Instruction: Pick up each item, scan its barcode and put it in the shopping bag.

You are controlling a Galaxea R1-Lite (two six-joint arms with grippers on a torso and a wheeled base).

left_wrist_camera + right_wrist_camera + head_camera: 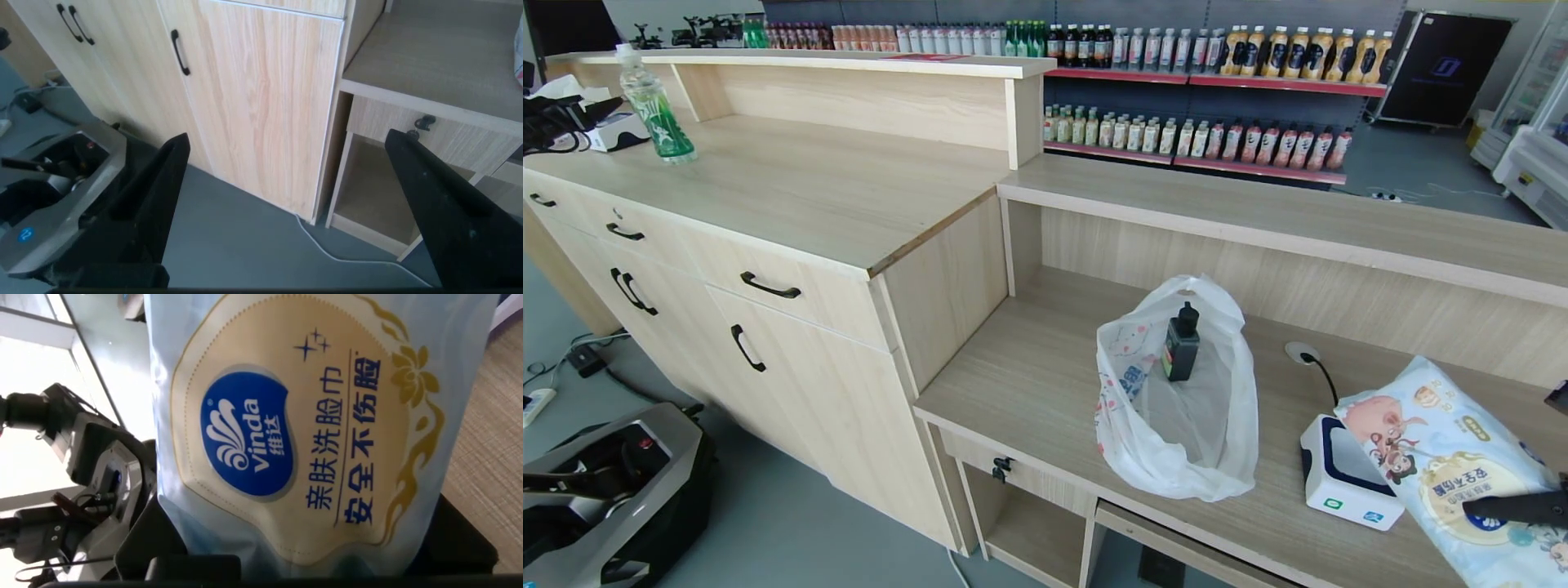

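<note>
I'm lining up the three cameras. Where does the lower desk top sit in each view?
Head view: lower desk top at centre, under the shopping bag.
Left wrist view: the surface above the drawer lock.
Right wrist view: the wood strip beside the tissue pack.
Shared landmarks: drawer lock for head and left wrist; tissue pack for head and right wrist.

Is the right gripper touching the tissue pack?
Touching. The right wrist view shows the tissue pack wedged between both fingers of the right gripper, pressed against each.
</note>
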